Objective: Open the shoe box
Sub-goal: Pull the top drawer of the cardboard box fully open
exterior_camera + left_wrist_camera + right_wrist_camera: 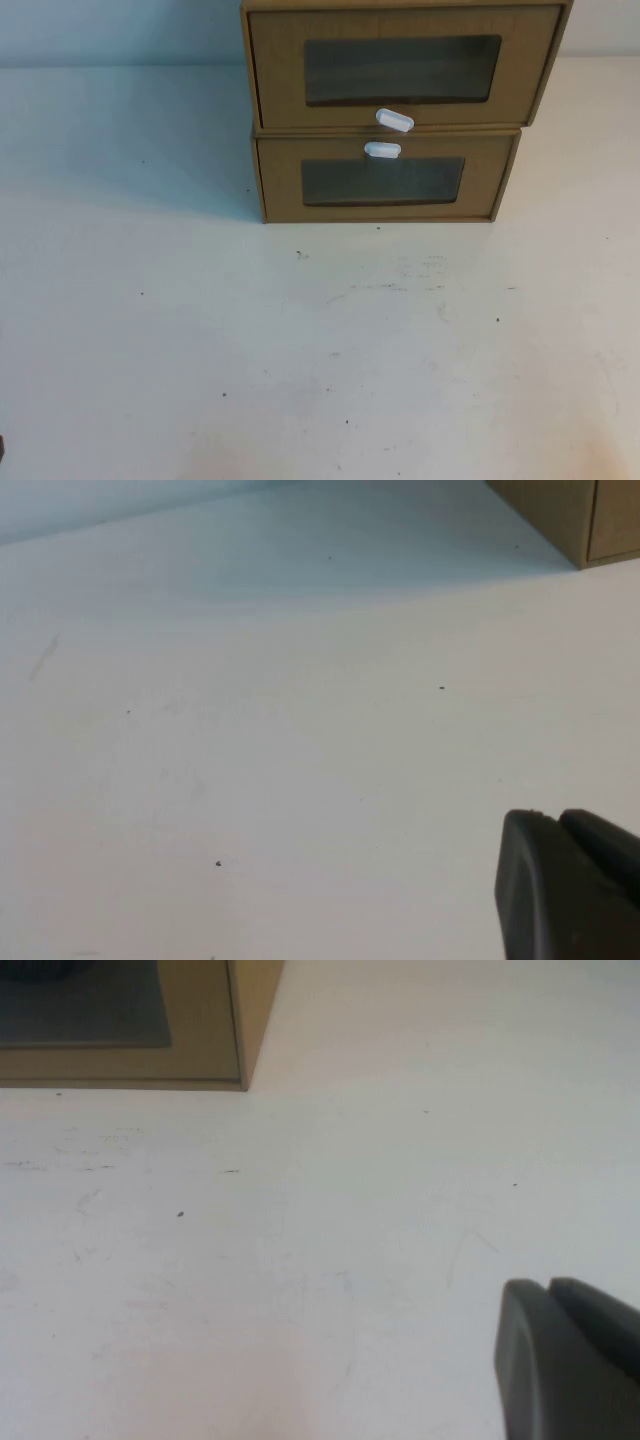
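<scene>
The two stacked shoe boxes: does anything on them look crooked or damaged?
Yes: the upper box has its white handle tilted, while the lower box has its handle level. No damage shows. The left hand and right hand, both shut, hang over the table, short of the boxes.

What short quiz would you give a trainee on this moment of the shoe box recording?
1. True or false: the upper shoe box stands open.
2. The white handle on the upper box sits: A) level, B) tilted, C) missing.
3. Which touches a box: the left hand or the right hand?
Key: 1. False; it and the lower shoe box are both closed. 2. B. 3. Neither; both hands are shut, over the table, apart from the boxes.
</scene>
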